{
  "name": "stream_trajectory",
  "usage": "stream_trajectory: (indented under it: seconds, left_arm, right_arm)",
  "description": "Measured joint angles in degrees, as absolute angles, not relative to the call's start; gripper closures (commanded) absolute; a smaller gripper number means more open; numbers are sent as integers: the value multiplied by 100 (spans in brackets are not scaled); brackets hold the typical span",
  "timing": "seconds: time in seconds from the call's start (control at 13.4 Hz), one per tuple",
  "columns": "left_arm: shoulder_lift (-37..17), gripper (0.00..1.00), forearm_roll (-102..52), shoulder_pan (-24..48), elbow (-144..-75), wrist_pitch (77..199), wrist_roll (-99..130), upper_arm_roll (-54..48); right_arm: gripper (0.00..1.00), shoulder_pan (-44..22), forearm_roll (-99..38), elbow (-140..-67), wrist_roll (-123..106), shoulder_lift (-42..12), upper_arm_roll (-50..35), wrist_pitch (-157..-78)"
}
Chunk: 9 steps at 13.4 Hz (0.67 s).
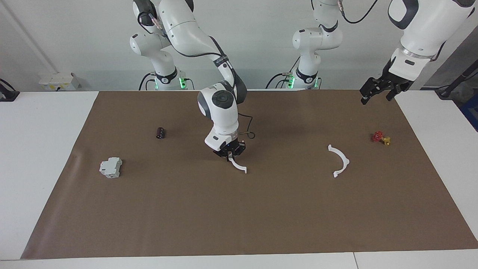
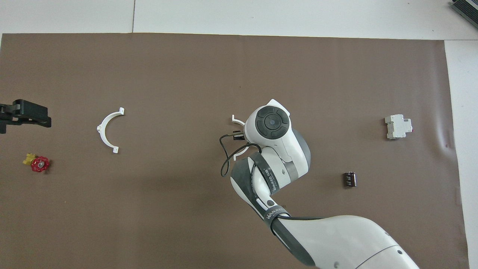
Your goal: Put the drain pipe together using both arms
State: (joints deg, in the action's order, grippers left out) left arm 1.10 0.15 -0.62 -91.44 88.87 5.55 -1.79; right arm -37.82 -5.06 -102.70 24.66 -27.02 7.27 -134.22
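One white half-ring point(image 1: 239, 167) of the drain pipe lies at the middle of the brown mat. My right gripper point(image 1: 229, 155) points straight down on it and is shut on the middle of its arc. In the overhead view the right wrist hides most of this half-ring point(image 2: 235, 119); only its tips show. The second half-ring point(image 1: 342, 160) point(image 2: 105, 129) lies free on the mat toward the left arm's end. My left gripper point(image 1: 376, 94) point(image 2: 25, 113) hangs open and empty in the air over the mat's edge at that end, apart from both pieces.
A small red-and-yellow valve piece point(image 1: 381, 138) point(image 2: 37, 163) lies near the left arm's end. A grey-white boxy block point(image 1: 111, 167) point(image 2: 398, 126) and a small dark cylinder point(image 1: 161, 132) point(image 2: 350, 179) lie toward the right arm's end. The brown mat point(image 1: 239, 224) covers the table.
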Motion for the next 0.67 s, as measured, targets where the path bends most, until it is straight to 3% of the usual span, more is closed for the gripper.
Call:
stream_trajectory:
  seconds: [0.22,0.3,0.37,0.67]
  left_arm:
    - [110,0,15,-62,-9144,8887,555,-179]
    - [110,0,15,-62,-9144,8887,555,-179]
    - [110,0,15,-62,-9144,8887,555,-179]
    - [110,0,15,-62,-9144,8887,555,-179]
  right_arm:
    - [100,-3823,-500,-10318,2466,-2727,727,-13530]
    - [60,-3824,-499,-10363,2466,-2738,727,-13612]
    - [1,-3824,-497,-10371,2466,-2737,727,-13631]
    - [0,-3819,-497,-10338,2466,-2682,755,-13601]
